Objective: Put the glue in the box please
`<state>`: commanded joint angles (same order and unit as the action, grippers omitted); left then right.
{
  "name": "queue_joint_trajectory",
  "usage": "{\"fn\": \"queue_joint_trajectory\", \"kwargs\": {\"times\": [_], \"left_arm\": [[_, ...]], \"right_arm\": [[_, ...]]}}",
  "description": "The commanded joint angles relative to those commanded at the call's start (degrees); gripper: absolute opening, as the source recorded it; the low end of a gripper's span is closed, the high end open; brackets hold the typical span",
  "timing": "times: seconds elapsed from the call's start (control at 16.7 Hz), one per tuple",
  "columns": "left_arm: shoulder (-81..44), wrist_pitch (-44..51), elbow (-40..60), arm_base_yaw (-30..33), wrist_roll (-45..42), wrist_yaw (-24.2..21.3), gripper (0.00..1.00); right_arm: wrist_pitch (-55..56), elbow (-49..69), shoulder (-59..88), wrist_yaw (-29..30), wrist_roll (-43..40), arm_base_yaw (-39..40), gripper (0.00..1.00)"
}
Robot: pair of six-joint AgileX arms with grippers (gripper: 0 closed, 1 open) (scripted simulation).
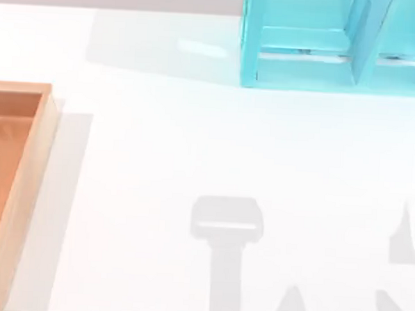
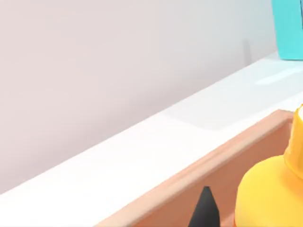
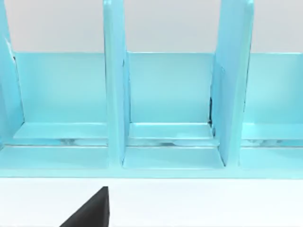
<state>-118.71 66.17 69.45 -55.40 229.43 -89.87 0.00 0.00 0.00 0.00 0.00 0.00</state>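
Yellow-orange glue (image 2: 270,194), seen beside a dark left gripper finger (image 2: 204,208) over the box (image 2: 199,182) at the bench's nine o'clock; grip state cannot tell; judged placing step, release next; right arm parked facing teal shelf (image 3: 165,109).

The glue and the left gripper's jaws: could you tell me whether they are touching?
Cannot tell. The left wrist view shows the glue beside a dark fingertip over the box, but the frame edge cuts off where they would meet.
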Motion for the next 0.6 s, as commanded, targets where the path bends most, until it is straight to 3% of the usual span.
{"fn": "queue_joint_trajectory", "kwargs": {"times": [0.3, 0.6], "left_arm": [[3.67, -17.91, -4.58, 4.67, 15.88, -1.89, 0.00], [2.18, -25.32, -11.44, 9.58, 25.53, 0.27, 0.00]], "right_arm": [[0.00, 0.00, 0.00, 0.00, 0.00, 0.00, 1.00], [0.00, 0.00, 0.00, 0.00, 0.00, 0.00, 1.00]]}}
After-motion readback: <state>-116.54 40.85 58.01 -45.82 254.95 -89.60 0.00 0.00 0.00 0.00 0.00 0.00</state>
